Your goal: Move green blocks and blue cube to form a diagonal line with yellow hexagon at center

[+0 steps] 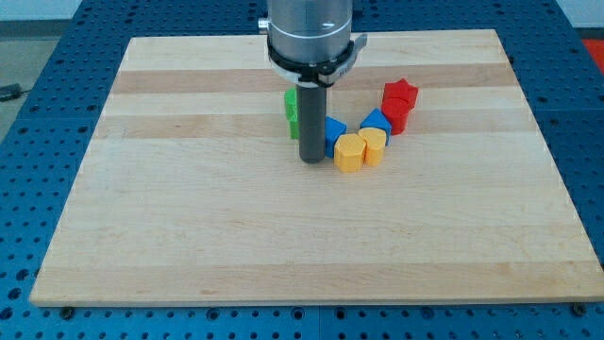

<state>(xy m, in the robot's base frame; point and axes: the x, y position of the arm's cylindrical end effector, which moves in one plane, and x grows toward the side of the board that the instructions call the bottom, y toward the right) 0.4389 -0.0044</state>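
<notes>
My tip rests on the board, just left of the yellow hexagon and in front of the blue cube, which the rod partly hides. Green blocks sit behind the rod on its left, mostly hidden, so their shapes cannot be made out. A yellow heart-shaped block touches the hexagon's right side. A second blue block sits behind the yellow heart.
A red star and another red block stand at the right end of the cluster. The wooden board lies on a blue perforated table. The arm's grey body hangs over the view's top.
</notes>
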